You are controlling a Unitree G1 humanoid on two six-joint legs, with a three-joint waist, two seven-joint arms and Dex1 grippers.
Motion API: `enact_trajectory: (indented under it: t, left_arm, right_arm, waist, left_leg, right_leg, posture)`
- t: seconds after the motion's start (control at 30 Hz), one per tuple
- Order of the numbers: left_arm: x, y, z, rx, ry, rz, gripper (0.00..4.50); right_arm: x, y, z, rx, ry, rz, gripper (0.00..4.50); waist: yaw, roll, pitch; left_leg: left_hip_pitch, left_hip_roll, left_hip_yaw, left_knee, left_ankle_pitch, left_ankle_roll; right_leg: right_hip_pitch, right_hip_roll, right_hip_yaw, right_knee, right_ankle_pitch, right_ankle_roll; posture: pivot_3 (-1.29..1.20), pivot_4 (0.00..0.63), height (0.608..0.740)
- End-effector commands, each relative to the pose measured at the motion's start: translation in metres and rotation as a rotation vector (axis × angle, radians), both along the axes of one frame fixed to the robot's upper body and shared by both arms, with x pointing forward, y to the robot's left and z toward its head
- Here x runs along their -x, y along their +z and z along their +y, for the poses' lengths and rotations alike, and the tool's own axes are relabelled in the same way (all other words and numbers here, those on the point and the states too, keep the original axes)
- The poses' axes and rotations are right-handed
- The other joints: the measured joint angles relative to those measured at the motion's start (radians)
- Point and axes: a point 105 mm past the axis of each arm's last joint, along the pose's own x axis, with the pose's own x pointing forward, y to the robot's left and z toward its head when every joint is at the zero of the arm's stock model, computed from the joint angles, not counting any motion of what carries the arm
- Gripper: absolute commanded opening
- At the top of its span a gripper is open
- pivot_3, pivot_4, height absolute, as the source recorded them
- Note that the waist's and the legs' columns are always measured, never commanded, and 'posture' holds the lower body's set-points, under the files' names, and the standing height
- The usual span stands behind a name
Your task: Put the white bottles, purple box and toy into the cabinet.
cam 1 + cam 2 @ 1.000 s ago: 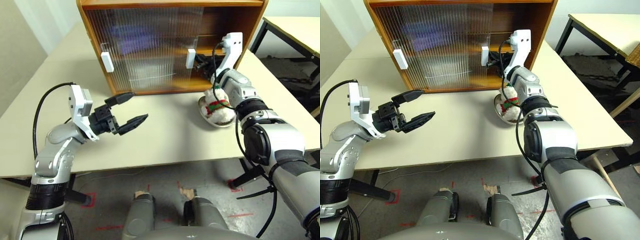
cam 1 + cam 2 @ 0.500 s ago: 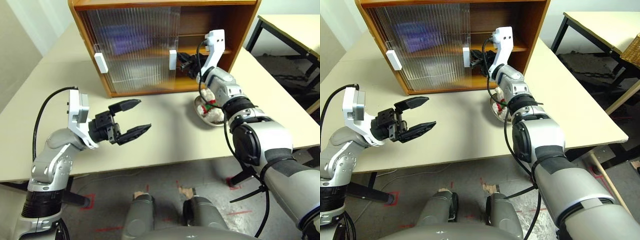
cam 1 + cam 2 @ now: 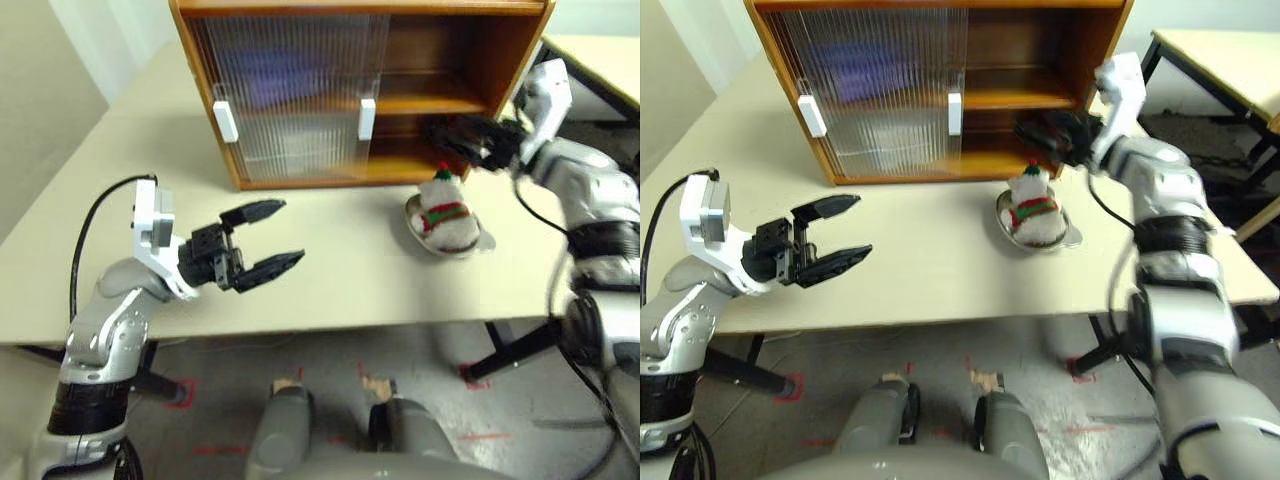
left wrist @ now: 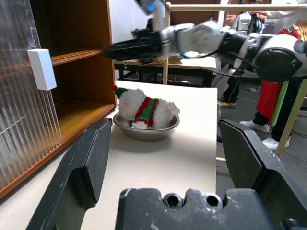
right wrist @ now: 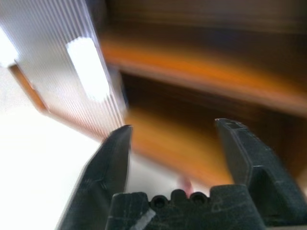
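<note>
Purple box (image 3: 262,88) blurred behind ribbed door (image 3: 290,95), both hands (image 3: 262,237) (image 3: 1052,130) spread

Pale beige counter (image 3: 330,290), surface matte and bare at its front edge; a second light-topped table (image 3: 1225,50) on black legs stands apart to the right; grey floor (image 3: 330,350) below carries red tape marks (image 3: 180,390); people's legs (image 4: 268,120) stand in the background.

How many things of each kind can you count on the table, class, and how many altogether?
Wooden cabinet: 1
Plush toy: 1
Metal dish under the toy: 1
Total: 3
A purple shape shows faintly behind the ribbed sliding doors; it is too blurred to count.
</note>
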Motion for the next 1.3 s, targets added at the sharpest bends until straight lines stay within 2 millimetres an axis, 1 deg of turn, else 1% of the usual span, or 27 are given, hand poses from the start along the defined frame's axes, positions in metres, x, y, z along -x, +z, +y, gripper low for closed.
enact_trajectory:
  t: [0.03, 0.1, 0.17, 0.27, 0.33, 0.43, 0.5, 0.57, 0.67, 0.83, 0.93, 0.97, 1.0, 1.03, 1.07, 1.17, 1.27, 1.3]
  left_arm:
    - [-0.002, -0.001, -0.001, -0.005, -0.003, -0.005, 4.50]
    - [-0.004, -0.001, 0.000, -0.006, -0.001, -0.003, 4.50]
    - [-0.004, -0.001, 0.001, -0.005, -0.002, 0.000, 4.50]
    - [-0.005, -0.001, 0.002, -0.008, -0.005, 0.008, 4.50]
    - [-0.005, -0.002, 0.002, -0.010, -0.004, 0.009, 4.50]
    - [-0.010, -0.001, 0.005, 0.001, 0.031, 0.012, 4.50]
    - [-0.015, 0.006, 0.008, 0.029, 0.067, 0.007, 4.50]
    - [-0.019, 0.011, 0.010, 0.044, 0.086, 0.001, 4.50]
    - [-0.019, 0.011, 0.009, 0.039, 0.086, 0.003, 4.50]
    - [-0.018, 0.010, 0.008, 0.033, 0.089, 0.004, 4.50]
    - [-0.018, 0.010, 0.009, 0.030, 0.098, 0.000, 4.50]
    - [-0.019, 0.011, 0.009, 0.029, 0.101, -0.001, 4.50]
    - [-0.019, 0.011, 0.010, 0.029, 0.103, -0.003, 4.50]
    - [-0.019, 0.011, 0.010, 0.028, 0.105, -0.004, 4.50]
    - [-0.019, 0.011, 0.010, 0.027, 0.106, -0.004, 4.50]
    - [-0.019, 0.010, 0.010, 0.029, 0.107, -0.004, 4.50]
    - [-0.019, 0.009, 0.009, 0.026, 0.107, -0.001, 4.50]
    - [-0.019, 0.009, 0.009, 0.025, 0.106, 0.000, 4.50]
  right_arm:
    - [0.030, -0.025, 0.007, 0.027, 0.065, 0.203, 4.49]
    - [0.049, -0.040, 0.005, 0.046, 0.075, 0.314, 4.49]
    - [0.061, -0.049, 0.006, 0.051, 0.085, 0.382, 4.49]
    - [0.066, -0.059, 0.008, 0.038, 0.082, 0.421, 4.49]
    - [0.064, -0.062, 0.013, 0.017, 0.076, 0.420, 4.49]
    - [0.053, -0.063, 0.017, -0.023, 0.039, 0.371, 4.49]
    - [0.041, -0.058, 0.012, -0.041, -0.015, 0.314, 4.49]
    - [0.035, -0.056, 0.009, -0.047, -0.045, 0.293, 4.49]
    - [0.033, -0.066, 0.007, 0.002, -0.050, 0.315, 4.49]
    - [0.030, -0.079, 0.012, 0.034, -0.037, 0.326, 4.49]
    - [0.029, -0.081, 0.017, 0.022, -0.016, 0.321, 3.88]
    - [0.029, -0.081, 0.017, 0.017, -0.008, 0.325, 3.56]
    - [0.029, -0.082, 0.017, 0.016, -0.003, 0.328, 3.12]
    - [0.029, -0.083, 0.017, 0.016, -0.001, 0.329, 2.90]
    - [0.028, -0.083, 0.016, 0.018, -0.001, 0.324, 2.46]
    - [0.026, -0.080, 0.013, 0.004, 0.003, 0.303, 1.37]
    - [0.021, -0.062, 0.007, -0.056, 0.003, 0.262, 0.35]
    - [0.019, -0.053, 0.005, -0.083, 0.007, 0.245, 0.10]
  waist:
    - [-0.008, 0.000, 0.000]
    - [-0.014, -0.001, -0.001]
    - [-0.016, 0.000, 0.000]
    - [-0.018, 0.000, 0.000]
    - [-0.017, -0.001, 0.000]
    - [-0.017, -0.003, -0.001]
    - [-0.014, -0.003, -0.001]
    - [-0.012, -0.003, 0.000]
    - [-0.009, -0.004, -0.001]
    - [-0.009, -0.007, -0.003]
    - [-0.010, -0.007, -0.003]
    - [-0.010, -0.007, -0.003]
    - [-0.009, -0.007, -0.003]
    - [-0.009, -0.007, -0.003]
    - [-0.009, -0.007, -0.003]
    - [-0.009, -0.007, -0.003]
    - [-0.010, -0.007, -0.003]
    - [-0.010, -0.006, -0.002]
  left_leg:
    - [0.000, 0.001, 0.000, 0.000, 0.000, 0.000]
    - [0.001, 0.003, 0.000, 0.000, 0.000, -0.001]
    - [0.002, 0.004, 0.001, 0.000, 0.000, -0.001]
    - [0.002, 0.005, 0.001, 0.001, 0.000, -0.001]
    - [0.003, 0.005, 0.001, 0.002, 0.000, -0.001]
    - [0.003, 0.005, 0.003, 0.002, 0.000, -0.001]
    - [0.003, 0.004, 0.005, 0.003, 0.000, -0.001]
    - [0.003, 0.004, 0.007, 0.003, 0.000, 0.000]
    - [0.003, 0.004, 0.010, 0.003, 0.000, 0.001]
    - [0.002, 0.005, 0.014, 0.003, 0.001, 0.001]
    - [0.002, 0.006, 0.014, 0.002, 0.000, 0.001]
    - [0.002, 0.006, 0.015, 0.002, 0.000, 0.001]
    - [0.002, 0.007, 0.015, 0.002, 0.000, 0.001]
    - [0.002, 0.008, 0.015, 0.002, 0.000, 0.001]
    - [0.002, 0.008, 0.015, 0.002, 0.000, 0.001]
    - [0.002, 0.009, 0.016, 0.002, 0.000, 0.001]
    - [0.002, 0.010, 0.016, 0.002, 0.000, 0.001]
    - [0.002, 0.010, 0.017, 0.002, 0.000, 0.001]
  right_leg:
    - [0.000, 0.001, 0.000, 0.000, 0.000, 0.000]
    - [0.000, 0.004, 0.001, 0.000, -0.001, 0.002]
    - [0.000, 0.006, 0.001, 0.000, -0.002, 0.002]
    - [0.000, 0.008, 0.001, 0.000, 0.000, 0.004]
    - [0.001, 0.009, 0.001, 0.000, 0.000, 0.004]
    - [0.001, 0.009, 0.000, -0.001, -0.002, 0.000]
    - [0.001, 0.008, 0.000, -0.002, -0.001, 0.000]
    - [0.001, 0.008, 0.000, -0.003, -0.001, 0.000]
    - [0.001, 0.008, 0.001, -0.004, 0.000, 0.000]
    - [0.000, 0.006, 0.003, -0.005, 0.001, 0.002]
    - [0.000, 0.006, 0.003, -0.005, 0.002, 0.004]
    - [0.000, 0.006, 0.003, -0.005, 0.004, 0.006]
    - [0.000, 0.007, 0.003, -0.005, 0.006, 0.010]
    - [-0.001, 0.007, 0.002, -0.005, 0.006, 0.010]
    - [-0.001, 0.007, 0.002, -0.005, 0.006, 0.010]
    - [-0.001, 0.008, 0.002, -0.005, 0.006, 0.009]
    - [-0.001, 0.008, 0.002, -0.005, 0.005, 0.009]
    - [-0.001, 0.008, 0.002, -0.005, 0.005, 0.007]
  posture:
    - [0.17, 0.000, 0.740]
    - [0.17, 0.000, 0.740]
    - [0.16, 0.000, 0.740]
    - [0.16, 0.000, 0.740]
    - [0.16, 0.000, 0.740]
    - [0.17, 0.000, 0.740]
    - [0.17, 0.000, 0.740]
    - [0.18, 0.000, 0.740]
    - [0.18, 0.000, 0.740]
    - [0.18, 0.000, 0.740]
    - [0.19, 0.000, 0.740]
    - [0.19, 0.000, 0.740]
    - [0.19, 0.000, 0.740]
    - [0.19, 0.000, 0.740]
    - [0.19, 0.000, 0.740]
    - [0.19, 0.000, 0.740]
    - [0.19, 0.000, 0.740]
    - [0.19, 0.000, 0.740]
